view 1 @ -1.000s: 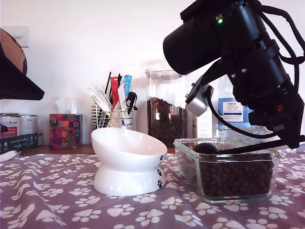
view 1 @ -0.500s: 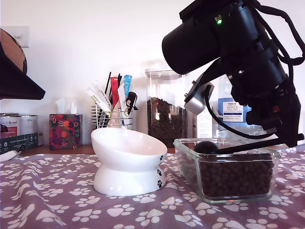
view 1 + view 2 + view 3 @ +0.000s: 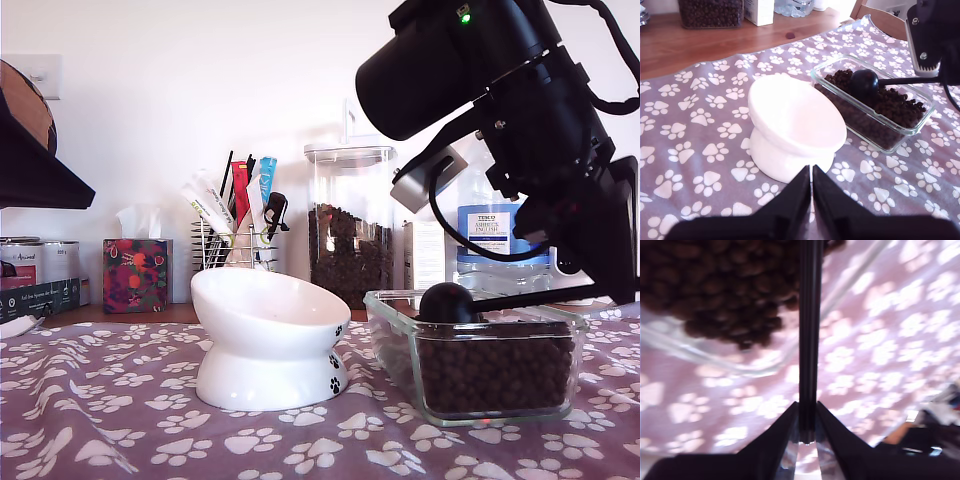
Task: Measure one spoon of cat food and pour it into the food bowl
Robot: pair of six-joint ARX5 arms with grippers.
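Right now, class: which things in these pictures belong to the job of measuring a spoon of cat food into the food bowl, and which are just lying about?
Belong to the job:
spoon, held by my second gripper
cat food in the clear glass dish
food bowl

Just lying about:
tissue box
wire holder of pens and tubes
tall kibble jar
water bottle
tins

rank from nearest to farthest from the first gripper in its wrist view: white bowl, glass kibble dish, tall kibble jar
1. Glossy white ceramic bowl, just ahead of my first gripper.
2. Clear rectangular glass dish of kibble, beyond the bowl on the paw-print cloth.
3. Tall clear kibble jar, farthest, on the wooden surface past the cloth.
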